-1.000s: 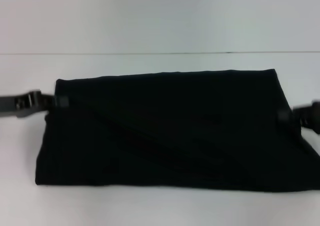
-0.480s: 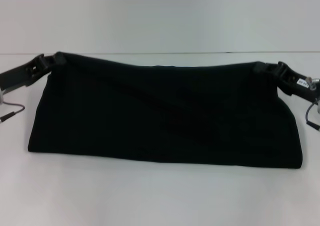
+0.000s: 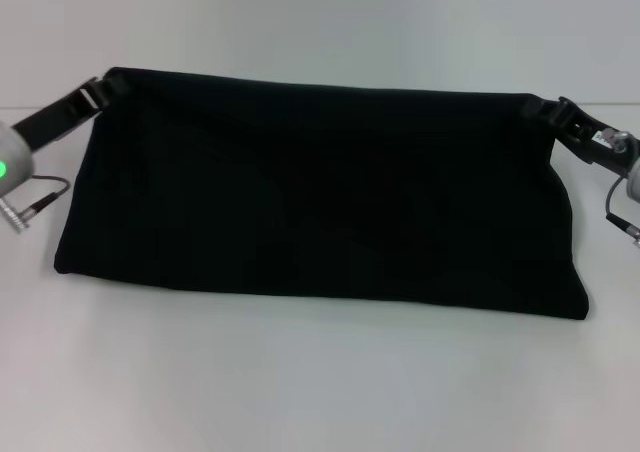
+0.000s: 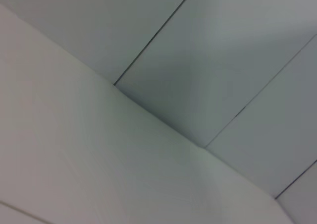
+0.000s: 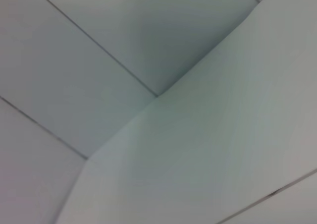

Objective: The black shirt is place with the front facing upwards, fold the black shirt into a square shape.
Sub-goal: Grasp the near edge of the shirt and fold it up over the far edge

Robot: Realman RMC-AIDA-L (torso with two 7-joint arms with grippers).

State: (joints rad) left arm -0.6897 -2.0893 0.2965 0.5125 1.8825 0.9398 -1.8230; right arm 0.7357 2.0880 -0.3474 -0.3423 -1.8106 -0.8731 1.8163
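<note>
A: So, where is the black shirt (image 3: 320,187) sitting?

B: It is spread as a wide dark band across the white table (image 3: 320,382), folded over, its near edge resting on the tabletop and its far edge stretched taut between the two grippers.

A: And the left gripper (image 3: 103,89)?

B: It is at the shirt's far left corner, clenched on the cloth there, with its arm running off away from the shirt. A green light glows on that arm's wrist, and a thin cable hangs below it, just beside the shirt's left edge.

A: The right gripper (image 3: 548,111)?

B: It is at the shirt's far right corner, pinching the fabric in the same way, with the arm leading away from the shirt.

A: Do the wrist cameras show the shirt?

B: No, both show only pale panelled wall and the table's surface, so the shirt and the fingers can be judged from the head view alone
</note>
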